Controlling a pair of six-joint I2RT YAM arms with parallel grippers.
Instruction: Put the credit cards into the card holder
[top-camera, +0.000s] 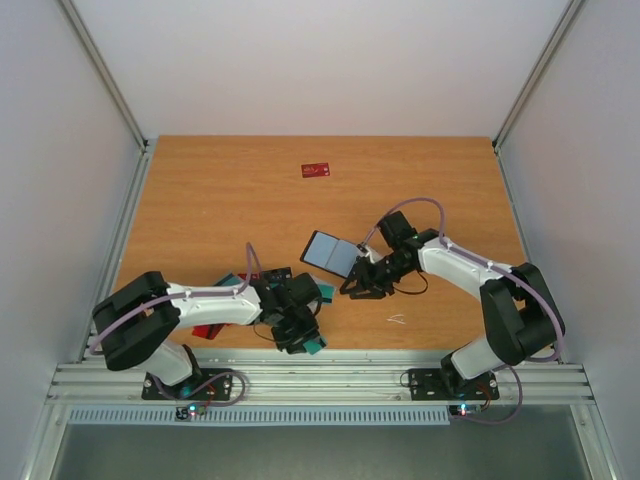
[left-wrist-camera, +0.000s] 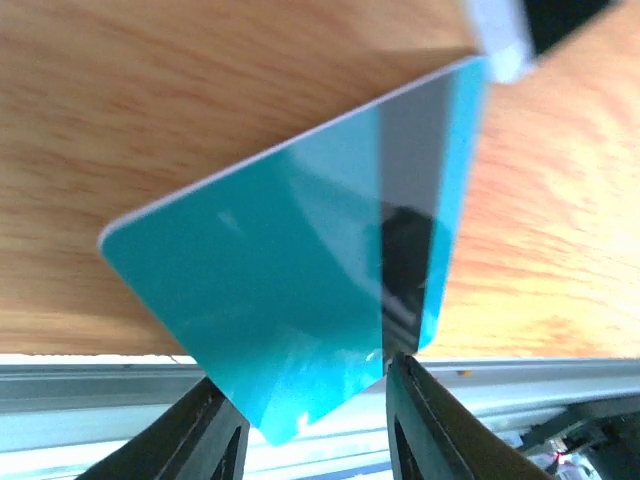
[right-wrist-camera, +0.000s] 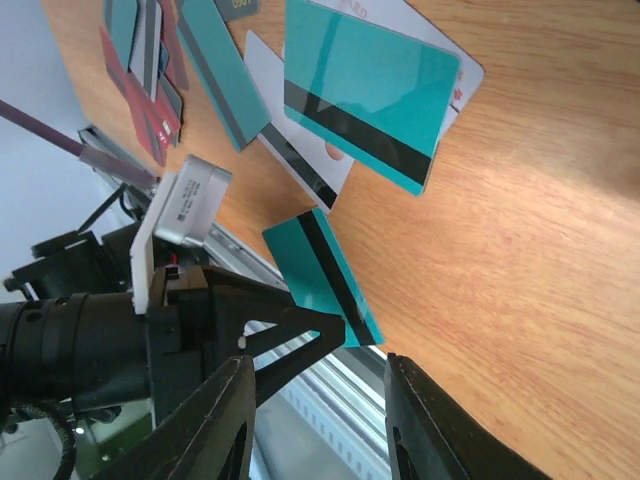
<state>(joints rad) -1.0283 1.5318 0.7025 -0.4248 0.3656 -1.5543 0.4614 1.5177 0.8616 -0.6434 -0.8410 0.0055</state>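
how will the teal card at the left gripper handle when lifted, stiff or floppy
The teal card looks flat and straight-edged though tilted, so it is probably stiff with slight flex. Its glossy, reflective face suggests it may slip in a pinch. Being so thin, it is likely light and easily nudged.

Your card holder is open near mid-table, pale grey-blue inside, black at one end. A single red card lies flat, well apart toward the far side. By the near left edge, a teal card lies stripe-up across a white card. Another teal striped card is tilted off the wood, its corner between the open fingers of your left gripper.
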